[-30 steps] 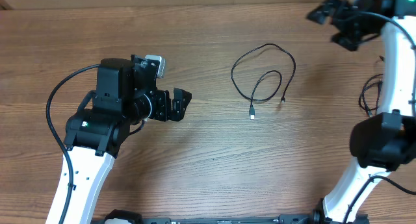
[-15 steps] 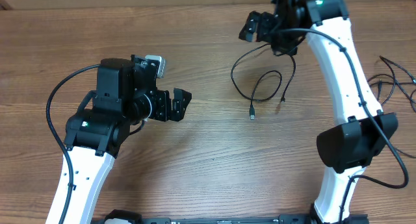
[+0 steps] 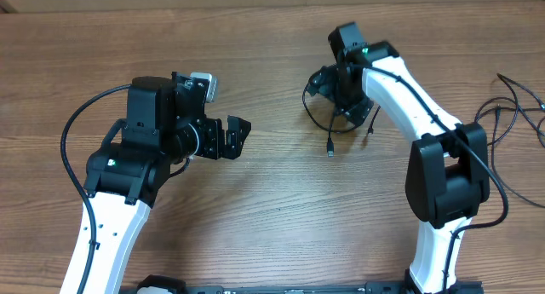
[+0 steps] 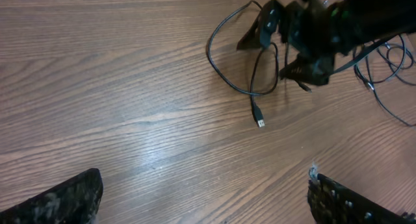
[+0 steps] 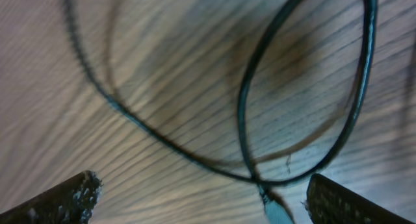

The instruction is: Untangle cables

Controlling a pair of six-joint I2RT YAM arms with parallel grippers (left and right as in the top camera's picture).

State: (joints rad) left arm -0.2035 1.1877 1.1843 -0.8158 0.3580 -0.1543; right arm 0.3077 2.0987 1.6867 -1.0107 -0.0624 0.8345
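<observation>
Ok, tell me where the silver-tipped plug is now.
Overhead view: the silver-tipped plug lies on the table right of centre, just below the cable loop in the picture, near the right gripper.

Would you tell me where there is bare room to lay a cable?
The table is bare between the left end effector and the looped cable, and in its near middle. Crowded: under the right end effector and by the cords at right.

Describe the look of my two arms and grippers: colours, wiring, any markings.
Both arms share white link shells and black joint housings. The left arm carries a looping black wire; the right arm shows a small green light. The gripper fingers are black with a rough, speckled pad surface.
</observation>
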